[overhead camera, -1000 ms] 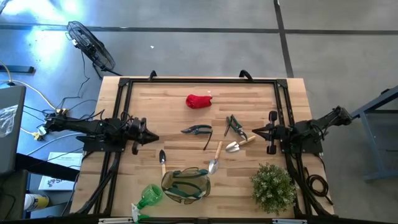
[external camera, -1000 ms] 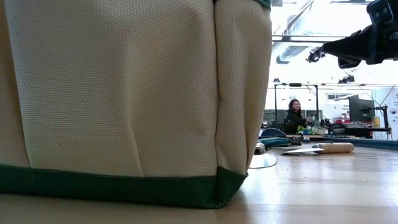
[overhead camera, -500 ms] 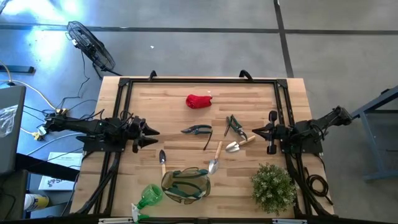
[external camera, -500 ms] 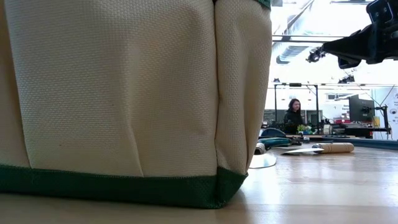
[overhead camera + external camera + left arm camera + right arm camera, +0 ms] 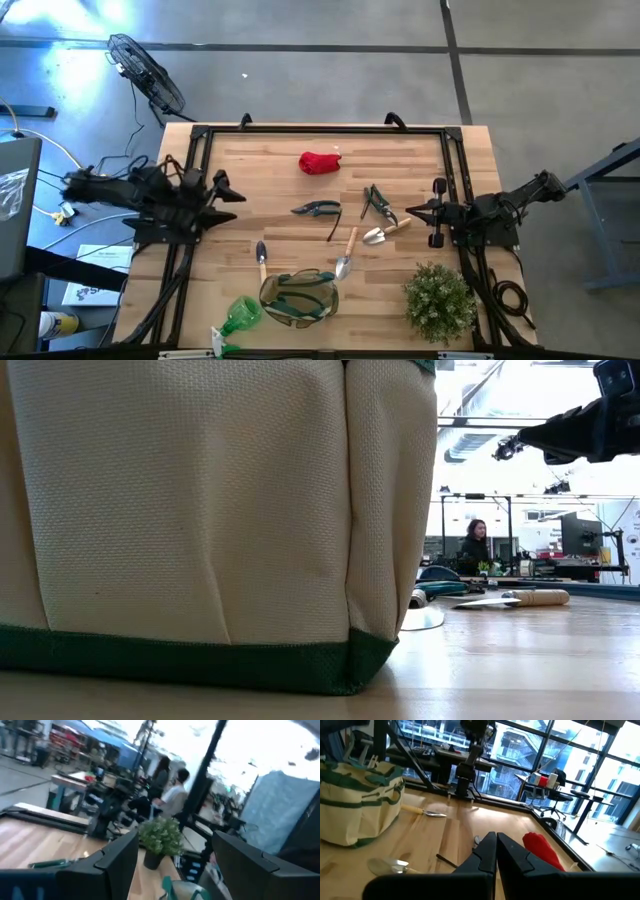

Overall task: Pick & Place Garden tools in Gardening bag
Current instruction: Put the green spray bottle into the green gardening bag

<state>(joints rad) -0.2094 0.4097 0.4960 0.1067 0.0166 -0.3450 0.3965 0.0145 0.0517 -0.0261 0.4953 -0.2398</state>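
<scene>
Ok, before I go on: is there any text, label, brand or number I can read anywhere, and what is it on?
None can be read.
gardening bag: no print shows on its fabric, even close up in the low view.
garden tools: no markings can be made out.
Papers on the floor beside the table: printed, but too small to read.

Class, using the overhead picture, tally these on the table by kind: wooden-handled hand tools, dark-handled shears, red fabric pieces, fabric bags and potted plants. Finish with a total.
Wooden-handled hand tools: 3
Dark-handled shears: 2
Red fabric piece: 1
Fabric bag: 1
Potted plant: 1
Total: 8
</scene>
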